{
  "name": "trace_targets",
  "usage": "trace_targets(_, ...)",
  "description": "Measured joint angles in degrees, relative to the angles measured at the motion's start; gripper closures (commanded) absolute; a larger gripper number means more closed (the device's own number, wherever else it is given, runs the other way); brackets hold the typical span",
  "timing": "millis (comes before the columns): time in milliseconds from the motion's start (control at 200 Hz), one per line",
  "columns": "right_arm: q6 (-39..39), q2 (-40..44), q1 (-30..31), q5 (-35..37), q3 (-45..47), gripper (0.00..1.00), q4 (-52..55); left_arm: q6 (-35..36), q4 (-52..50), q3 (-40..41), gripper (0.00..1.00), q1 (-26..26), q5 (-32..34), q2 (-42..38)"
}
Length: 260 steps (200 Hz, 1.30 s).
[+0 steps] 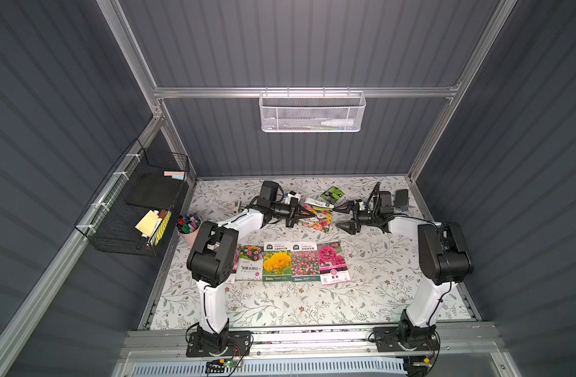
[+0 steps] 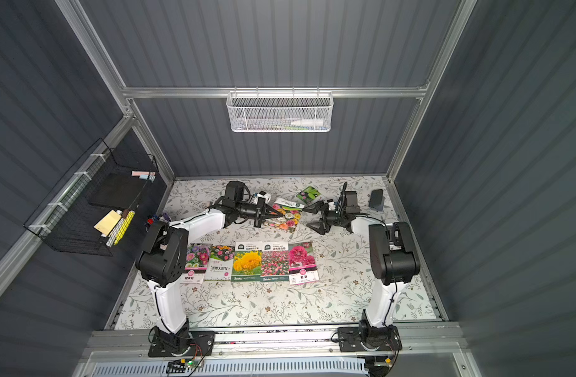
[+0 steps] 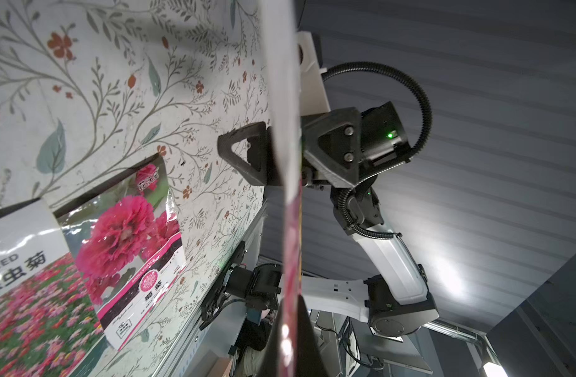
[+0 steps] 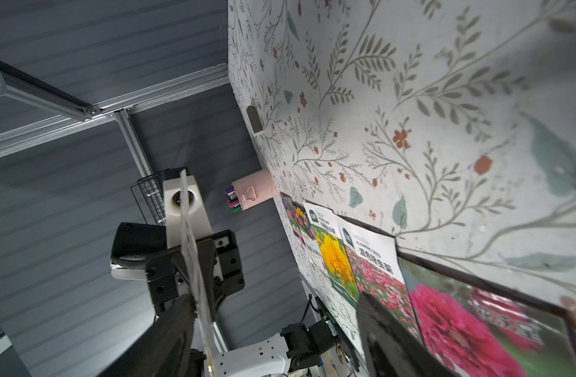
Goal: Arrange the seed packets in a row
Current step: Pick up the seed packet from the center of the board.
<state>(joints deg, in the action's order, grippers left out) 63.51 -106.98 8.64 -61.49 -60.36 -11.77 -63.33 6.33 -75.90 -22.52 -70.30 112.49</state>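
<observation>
Five seed packets [image 2: 247, 262] in a row, a sixth held aloft.
Left jaws pinch the mixed-flower packet [image 1: 319, 218] above the worktop [image 1: 378, 293], centre of both top views; right jaws stand wide at its opposite edge. A green-leaved packet [image 1: 333, 194] lies further up the frame. Gripped by one edge, the glossy packet may sag, slip, or snag a right jaw as the arms part.
</observation>
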Motion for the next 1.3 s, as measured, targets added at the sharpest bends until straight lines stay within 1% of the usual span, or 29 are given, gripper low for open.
trace_targets(60,1.1,0.0,0.2,-0.4,0.0,0.21,-2.3,1.0,-1.6,0.7,1.0,-0.5,0.0,0.0)
trace_targets(100,1.9,0.1,0.3,-0.6,0.0,0.24,-3.6,1.7,-2.5,1.0,1.0,-0.9,-0.1,0.0)
trace_targets(150,2.9,0.1,0.4,-0.9,0.0,0.3,-5.1,2.7,-3.7,1.1,1.0,-1.5,-0.1,0.0)
trace_targets(225,5.1,0.1,0.8,-1.2,0.0,0.43,-7.7,4.3,-5.4,1.2,1.0,-2.3,0.0,0.0)
trace_targets(295,6.8,0.0,1.7,-1.6,0.1,0.5,-10.0,5.9,-7.1,1.2,1.0,-3.0,0.0,0.0)
trace_targets(315,6.9,-0.1,2.0,-1.7,0.1,0.53,-10.7,6.1,-7.4,1.2,1.0,-3.2,0.1,0.0)
trace_targets(365,7.3,-0.2,2.7,-1.8,0.1,0.68,-11.4,6.8,-8.2,1.2,1.0,-3.6,0.1,0.0)
trace_targets(440,7.5,-0.5,3.5,-2.0,0.1,0.86,-12.3,7.5,-9.0,1.2,1.0,-3.9,0.1,0.0)
trace_targets(480,7.8,-0.7,3.7,-2.2,0.2,1.0,-12.8,7.7,-9.3,1.2,1.0,-4.0,-0.1,0.0)
trace_targets(510,7.8,-0.9,3.8,-2.4,0.2,1.0,-13.1,8.1,-9.8,1.2,0.99,-4.0,-0.1,-0.1)
trace_targets(535,8.5,-1.1,3.8,-2.6,0.2,1.0,-13.2,8.7,-10.2,1.2,0.94,-4.0,-0.1,-0.2)
trace_targets(550,8.4,-1.2,3.8,-2.8,0.3,1.0,-13.5,9.0,-10.6,1.2,0.88,-4.0,-0.1,-0.4)
trace_targets(560,8.5,-1.3,3.8,-2.9,0.3,1.0,-13.5,9.2,-10.8,1.3,0.83,-4.0,-0.1,-0.4)
trace_targets(595,8.7,-1.5,3.9,-3.0,0.5,1.0,-13.9,10.9,-12.6,1.3,0.51,-4.0,-0.1,-0.9)
trace_targets(600,8.8,-1.5,3.8,-3.0,0.5,1.0,-14.1,11.2,-12.9,1.3,0.45,-4.0,-0.1,-1.0)
trace_targets(605,8.8,-1.5,3.8,-3.1,0.5,1.0,-14.1,11.7,-13.3,1.3,0.35,-4.0,-0.1,-1.1)
trace_targets(610,8.9,-1.5,3.8,-3.1,0.5,1.0,-14.2,11.9,-13.5,1.3,0.21,-4.0,-0.1,-1.2)
trace_targets(615,8.9,-1.5,3.8,-3.1,0.5,1.0,-14.3,12.0,-13.9,1.3,0.11,-4.0,0.0,-1.3)
trace_targets(620,9.0,-1.5,3.8,-3.1,0.6,1.0,-14.4,12.0,-14.1,1.3,0.06,-4.0,0.0,-1.4)
trace_targets(630,9.0,-1.5,3.8,-3.1,0.6,1.0,-14.6,12.7,-15.0,1.3,0.02,-4.0,0.0,-1.6)
trace_targets(765,8.2,-0.5,2.8,-1.7,1.1,1.0,-15.0,23.1,-29.4,0.9,0.01,-4.0,1.4,-4.8)
trace_targets(825,4.8,1.5,2.0,0.7,1.1,1.0,-10.8,25.6,-34.1,0.6,0.01,-4.1,2.5,-5.7)
trace_targets(890,-0.8,5.3,1.4,6.1,0.4,1.0,-2.6,25.1,-34.9,0.9,0.0,-4.4,4.3,-6.5)
trace_targets(955,-5.6,9.7,1.2,13.1,-0.4,1.0,3.5,21.2,-30.4,2.8,0.0,-4.8,7.3,-7.9)
trace_targets(995,-7.7,12.7,1.4,17.5,-0.5,1.0,5.5,17.4,-26.4,4.6,0.01,-5.2,10.1,-8.9)
trace_targets(1060,-9.8,16.9,2.0,24.3,-0.1,1.0,6.4,11.0,-19.1,7.4,0.0,-6.1,15.6,-10.2)
trace_targets(1116,-10.7,19.7,3.0,30.2,0.9,1.0,5.5,5.3,-12.5,9.9,0.01,-7.4,21.8,-11.0)
trace_targets(1201,-11.2,21.4,5.0,38.0,2.6,1.0,3.7,-0.7,-5.0,12.4,0.01,-10.1,31.4,-11.3)
trace_targets(1301,-11.6,20.5,8.3,46.5,4.0,1.0,2.6,-3.5,-0.2,12.9,0.0,-13.8,41.3,-11.3)
